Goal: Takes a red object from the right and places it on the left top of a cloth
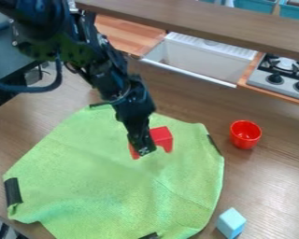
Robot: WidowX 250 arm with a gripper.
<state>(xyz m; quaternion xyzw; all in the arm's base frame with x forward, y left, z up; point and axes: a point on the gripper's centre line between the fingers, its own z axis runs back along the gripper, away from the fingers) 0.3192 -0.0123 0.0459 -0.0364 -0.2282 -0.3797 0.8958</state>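
Note:
The gripper (143,145) hangs down over the upper middle of the green cloth (108,172), shut on a red arch-shaped block (162,136). The gripper's near side crosses in front of the block and hides its middle. Red shows on both sides of it, with one leg of the arch at the right and a smaller red part at the lower left. Whether the block's legs touch the cloth I cannot tell.
A red cup (245,134) stands on the table right of the cloth. A light blue block (231,222) lies at the lower right, close to the cloth's edge. Behind are a white sink (202,58) and a stove (281,78), with a wooden ledge (202,22) across the top.

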